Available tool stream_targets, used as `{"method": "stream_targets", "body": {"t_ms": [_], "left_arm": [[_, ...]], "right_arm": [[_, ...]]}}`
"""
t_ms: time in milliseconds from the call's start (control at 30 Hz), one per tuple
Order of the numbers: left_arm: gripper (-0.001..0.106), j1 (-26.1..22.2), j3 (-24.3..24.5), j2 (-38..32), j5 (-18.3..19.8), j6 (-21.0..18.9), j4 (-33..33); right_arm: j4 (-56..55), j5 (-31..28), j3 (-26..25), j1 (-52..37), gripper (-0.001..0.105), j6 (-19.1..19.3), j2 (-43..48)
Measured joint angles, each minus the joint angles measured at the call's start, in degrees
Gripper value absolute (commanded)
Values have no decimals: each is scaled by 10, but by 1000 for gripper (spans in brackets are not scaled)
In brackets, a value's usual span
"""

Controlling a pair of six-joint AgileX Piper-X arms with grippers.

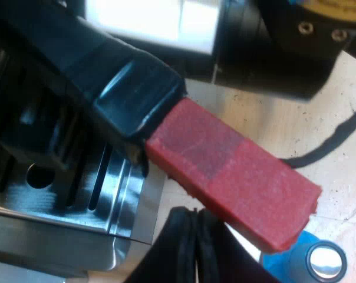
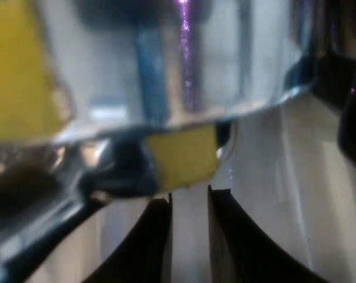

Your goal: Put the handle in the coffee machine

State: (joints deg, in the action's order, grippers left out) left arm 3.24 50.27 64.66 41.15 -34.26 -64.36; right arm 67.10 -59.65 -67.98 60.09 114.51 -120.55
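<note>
Left jaws, seemingly together, just beside red handle end [image 1: 232, 178]

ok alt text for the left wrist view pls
A dark handle ending in a red block juts over the espresso machine's slotted metal tray. My left gripper is close to the red end, near a blue tamper.

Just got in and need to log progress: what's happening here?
The holder's handle, red end outward, juts over the machine's drip tray; whether it is locked in is hidden. The left gripper, fingers together, sits right at the red end. The right gripper, fingers slightly apart and empty, is close against shiny metal. A blue tamper stands nearby.
</note>
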Motion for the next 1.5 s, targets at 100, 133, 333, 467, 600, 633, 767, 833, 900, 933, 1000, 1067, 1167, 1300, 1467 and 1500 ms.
{"method": "stream_targets", "body": {"t_ms": [100,133,333,467,600,633,767,833,900,933,1000,1067,1167,1300,1467,1500], "left_arm": [[0,0,0,0,0,0,0],[0,0,0,0,0,0,0],[0,1,0,0,3,0,-1],[0,1,0,0,6,0,-3],[0,1,0,0,6,0,-3],[0,1,0,0,6,9,-3],[0,1,0,0,7,9,-3],[0,1,0,0,7,11,-4],[0,1,0,0,7,11,-4],[0,1,0,0,7,12,-4],[0,1,0,0,7,12,-4],[0,1,0,0,7,12,-4],[0,1,0,0,7,12,-4],[0,1,0,0,7,-11,-5],[0,8,0,0,7,-30,-6],[0,17,0,0,7,-44,-6]], "right_arm": [[-23,15,0,12,20,0,0],[-27,20,0,15,20,0,0],[-127,62,34,38,20,-65,53],[-164,62,63,36,20,-79,93],[-178,62,97,36,20,-86,136],[-189,62,117,36,20,-89,154],[-201,85,163,36,20,-105,199],[-215,92,190,39,20,-125,224],[-238,95,208,44,20,-134,243],[-246,94,214,46,20,-139,250],[-277,103,231,55,20,-154,274],[-301,119,242,63,20,-156,293],[-343,133,254,83,20,-156,331],[-420,148,256,109,20,-158,387],[-499,183,256,115,20,-202,457],[-519,194,256,115,20,-213,474]]}}
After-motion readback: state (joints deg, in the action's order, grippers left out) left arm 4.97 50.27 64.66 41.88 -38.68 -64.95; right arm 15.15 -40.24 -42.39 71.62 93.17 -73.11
